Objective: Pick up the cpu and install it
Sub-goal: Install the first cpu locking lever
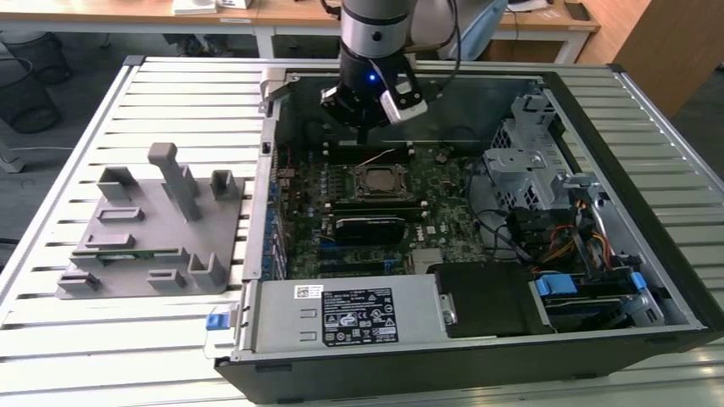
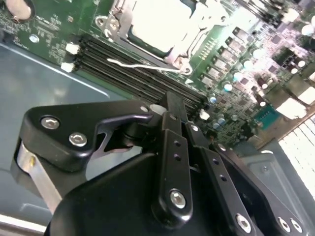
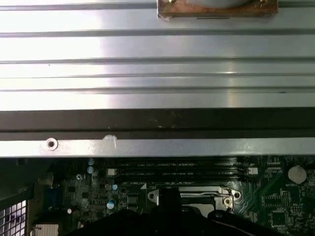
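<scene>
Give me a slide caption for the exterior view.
Robot arm's gripper hovering inside the open computer case, above the motherboard, with the cpu seated in its socket.

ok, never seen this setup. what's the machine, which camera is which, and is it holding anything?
It is one robot arm with a pincer, reaching into an open PC case that lies on a slatted table. The exterior view looks on from off the arm. Both wrist views come from cameras riding on the arm: the second wrist view looks past the pincer at the motherboard, and the first wrist view takes in the board's edge and the table slats. The pincer's fingers look pressed together with nothing between them. The cpu sits in the socket, just beyond the pincer. A grey holder stands beside the case.
</scene>
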You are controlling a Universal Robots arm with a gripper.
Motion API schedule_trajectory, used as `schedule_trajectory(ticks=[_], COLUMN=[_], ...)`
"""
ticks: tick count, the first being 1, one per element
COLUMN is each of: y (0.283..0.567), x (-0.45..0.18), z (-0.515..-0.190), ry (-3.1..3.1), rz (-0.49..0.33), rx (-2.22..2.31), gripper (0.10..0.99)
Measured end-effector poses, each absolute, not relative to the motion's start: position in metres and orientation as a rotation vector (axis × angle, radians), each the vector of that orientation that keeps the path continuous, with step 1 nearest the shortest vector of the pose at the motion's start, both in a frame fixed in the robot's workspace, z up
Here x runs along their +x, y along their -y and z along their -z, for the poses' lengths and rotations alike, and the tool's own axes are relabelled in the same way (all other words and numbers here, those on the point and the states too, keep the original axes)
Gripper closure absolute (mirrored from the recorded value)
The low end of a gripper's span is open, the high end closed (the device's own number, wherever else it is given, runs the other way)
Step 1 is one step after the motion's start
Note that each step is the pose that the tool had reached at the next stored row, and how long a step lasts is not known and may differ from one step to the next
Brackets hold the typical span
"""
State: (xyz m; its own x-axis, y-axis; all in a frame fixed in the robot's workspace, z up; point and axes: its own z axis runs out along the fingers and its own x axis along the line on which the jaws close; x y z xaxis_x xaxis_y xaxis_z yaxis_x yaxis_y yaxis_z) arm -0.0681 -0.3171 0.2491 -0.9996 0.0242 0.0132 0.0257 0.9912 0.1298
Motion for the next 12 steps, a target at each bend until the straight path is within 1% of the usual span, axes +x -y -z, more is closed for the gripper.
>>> schedule_trajectory(ticks=[12], y=[0.3186], x=[-0.0570], z=[-0.2437], ry=[3.121], rz=[0.202], rx=[0.031], gripper=[0.980])
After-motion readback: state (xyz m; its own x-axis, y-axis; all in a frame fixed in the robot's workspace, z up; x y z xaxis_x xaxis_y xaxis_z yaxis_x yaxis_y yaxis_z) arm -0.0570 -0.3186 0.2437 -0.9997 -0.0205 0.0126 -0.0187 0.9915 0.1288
